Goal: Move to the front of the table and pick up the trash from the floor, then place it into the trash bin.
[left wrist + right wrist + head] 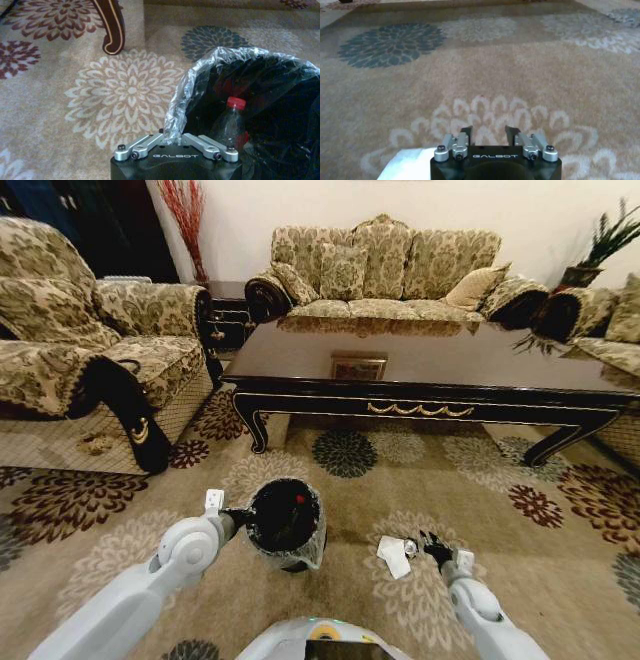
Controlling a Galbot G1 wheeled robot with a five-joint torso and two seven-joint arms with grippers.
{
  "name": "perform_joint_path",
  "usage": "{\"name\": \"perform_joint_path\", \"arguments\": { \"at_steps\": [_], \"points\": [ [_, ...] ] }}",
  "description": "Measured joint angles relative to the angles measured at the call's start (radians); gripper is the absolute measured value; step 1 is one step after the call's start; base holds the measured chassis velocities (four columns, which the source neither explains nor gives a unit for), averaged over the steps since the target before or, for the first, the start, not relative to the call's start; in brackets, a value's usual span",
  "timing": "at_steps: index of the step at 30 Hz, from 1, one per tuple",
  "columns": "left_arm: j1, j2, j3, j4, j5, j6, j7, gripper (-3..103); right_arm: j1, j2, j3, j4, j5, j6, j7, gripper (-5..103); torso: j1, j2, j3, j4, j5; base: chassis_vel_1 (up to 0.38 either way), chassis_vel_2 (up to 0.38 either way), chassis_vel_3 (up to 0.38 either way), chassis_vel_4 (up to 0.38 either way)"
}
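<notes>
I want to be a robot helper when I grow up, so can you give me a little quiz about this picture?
1. True or false: the red-capped plastic bottle is lying on the coffee table.
2. What lies on the carpet right beside the open right gripper? A) a white folded paper B) a shoe C) a book
3. Fill in: the left gripper is at the rim of the ____.

Key: 1. False, it is inside the trash bin. 2. A. 3. trash bin.
</notes>
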Motion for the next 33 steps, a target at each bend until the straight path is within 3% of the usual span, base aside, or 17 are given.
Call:
{"name": "perform_joint_path", "arguments": {
  "at_steps": [1,4,6,7,9,11,13,16,31,33],
  "points": [
    [0.000,0.000,0.000,0.000,0.000,0.000,0.000,2,0.000,0.000,0.000,0.000,0.000,0.000,0.000,44,0.000,0.000,0.000,0.0000,0.0000,0.000,0.000,0.000,0.000],
    [0.005,-0.001,0.000,-0.003,0.002,0.000,0.000,2,-0.004,0.028,0.001,0.004,0.000,0.002,-0.001,61,0.000,0.000,0.000,0.0001,0.0002,0.000,0.000,0.000,0.000],
    [0.009,0.000,-0.002,-0.005,0.002,0.000,0.000,2,-0.004,0.037,0.001,0.012,0.005,0.002,-0.001,61,0.000,0.000,0.000,0.0002,0.0002,0.000,0.000,0.000,0.000],
    [0.015,0.001,-0.009,-0.005,0.002,0.000,0.001,2,-0.006,0.046,0.002,0.026,0.014,-0.001,-0.001,71,0.000,0.000,0.000,0.0003,0.0001,0.000,0.000,0.000,0.000],
    [0.016,0.003,-0.012,-0.005,0.002,0.000,0.001,2,-0.008,0.050,0.002,0.033,0.017,-0.002,-0.001,71,0.000,0.000,0.000,0.0004,0.0000,0.000,0.000,0.000,0.000],
    [0.018,0.004,-0.016,-0.006,0.002,0.000,0.002,2,-0.013,0.058,0.002,0.041,0.022,-0.005,-0.001,88,0.000,0.000,0.000,0.0003,0.0001,0.000,0.000,0.000,0.000],
    [0.018,0.004,-0.016,-0.006,0.002,0.000,0.002,2,-0.014,0.059,0.002,0.041,0.022,-0.005,-0.002,88,0.000,0.000,0.000,0.0002,0.0000,0.000,0.000,0.000,0.000],
    [0.016,0.005,-0.015,-0.006,0.001,0.000,0.002,2,-0.010,0.072,0.002,0.006,0.019,-0.004,-0.004,99,0.000,0.000,0.000,0.0000,0.0002,0.000,0.000,0.000,0.000],
    [0.010,0.010,-0.012,-0.006,0.001,0.000,0.001,2,0.039,0.077,-0.005,-0.111,0.023,0.008,-0.022,102,0.000,0.000,0.000,0.0002,0.0001,0.000,0.000,0.000,0.000],
    [0.011,0.011,-0.015,-0.006,0.000,0.000,0.001,2,0.045,0.076,-0.009,-0.123,0.035,0.005,-0.028,97,0.000,0.000,0.000,0.0002,0.0000,0.000,0.000,0.000,0.000]
  ]
}}
